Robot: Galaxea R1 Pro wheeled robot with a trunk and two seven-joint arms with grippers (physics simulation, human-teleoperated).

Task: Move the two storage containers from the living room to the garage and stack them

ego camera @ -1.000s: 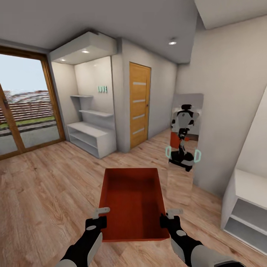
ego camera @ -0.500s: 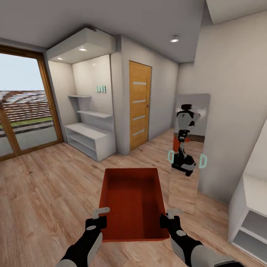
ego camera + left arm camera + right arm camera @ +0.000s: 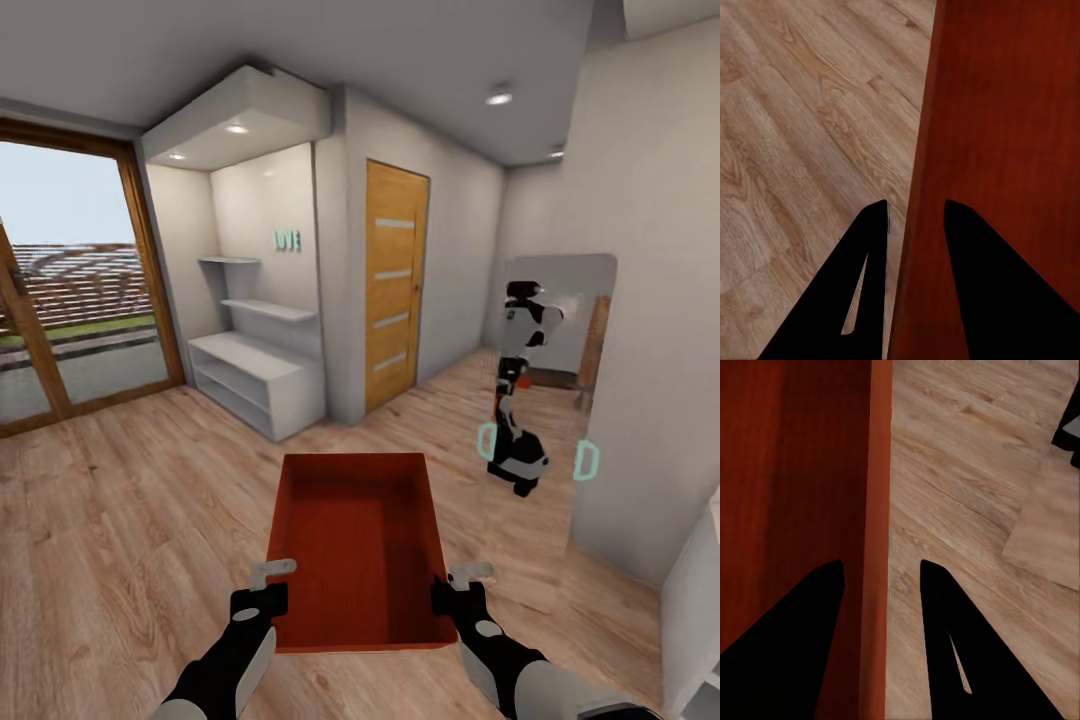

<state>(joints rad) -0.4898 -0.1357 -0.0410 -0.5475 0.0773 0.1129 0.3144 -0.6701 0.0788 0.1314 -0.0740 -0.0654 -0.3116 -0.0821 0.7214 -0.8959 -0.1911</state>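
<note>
One orange-red topless storage container hangs level in front of me above the wood plank floor, held from both sides. My left gripper is shut on its left wall and my right gripper on its right wall. In the left wrist view, the gripper has its dark fingers either side of the container's rim. The right wrist view shows that gripper astride the opposite container rim in the same way. The bin is empty.
An orange wooden door with glass slits stands ahead. A white shelf unit fills the alcove left of it. A tall mirror on the right wall reflects the robot. Glass patio doors are at left, a white cabinet at far right.
The whole view has shifted: door, mirror and shelf have slid right and grown a little, so the camera has moved. The container and both grippers keep their place in view.
</note>
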